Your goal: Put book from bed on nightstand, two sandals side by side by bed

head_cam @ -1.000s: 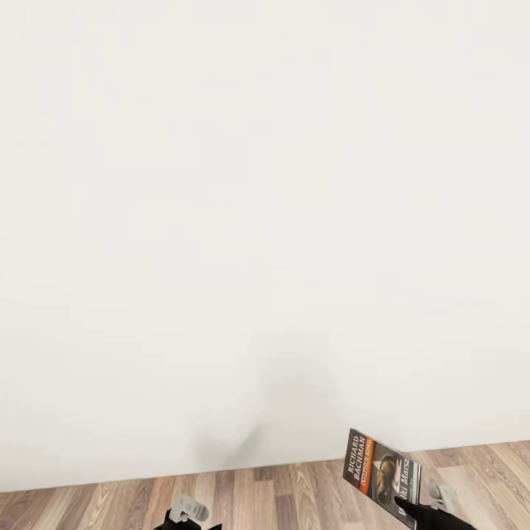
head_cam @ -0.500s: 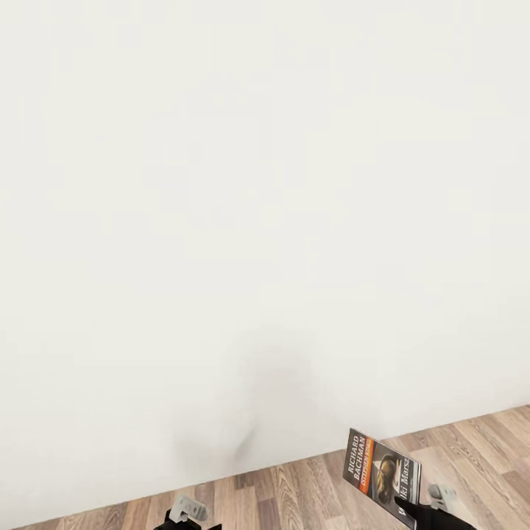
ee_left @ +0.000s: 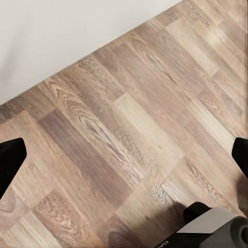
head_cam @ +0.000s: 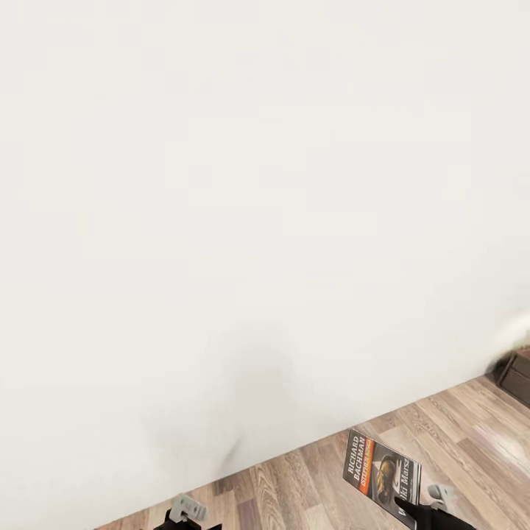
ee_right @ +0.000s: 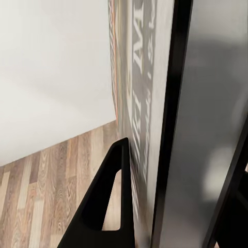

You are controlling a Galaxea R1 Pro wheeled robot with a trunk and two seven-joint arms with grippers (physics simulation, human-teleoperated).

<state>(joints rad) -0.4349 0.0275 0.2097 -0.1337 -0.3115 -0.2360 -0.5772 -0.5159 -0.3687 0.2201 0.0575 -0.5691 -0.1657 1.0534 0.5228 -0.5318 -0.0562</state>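
My right gripper [head_cam: 406,508] is shut on the book [head_cam: 381,475], a thin dark paperback with an orange band and white lettering. It holds the book upright and slightly tilted, low at the right of the head view. In the right wrist view the book's cover [ee_right: 139,103] stands on edge against a black finger [ee_right: 106,204]. My left gripper [ee_left: 124,157] hangs open over bare wood floor, holding nothing. The bed, the sandals and the nightstand are out of view.
A plain white wall [head_cam: 243,206] stands close ahead. Brown wood-plank floor [head_cam: 456,419] runs along its foot, wider toward the right. The corner of a dark brown piece of furniture [head_cam: 517,375] shows at the right edge. Part of my grey base [ee_left: 217,232] lies below the left gripper.
The whole view has turned: the wall's foot now slants up to the right, more floor shows, and the dark furniture corner has come in. Book and grippers keep their places.
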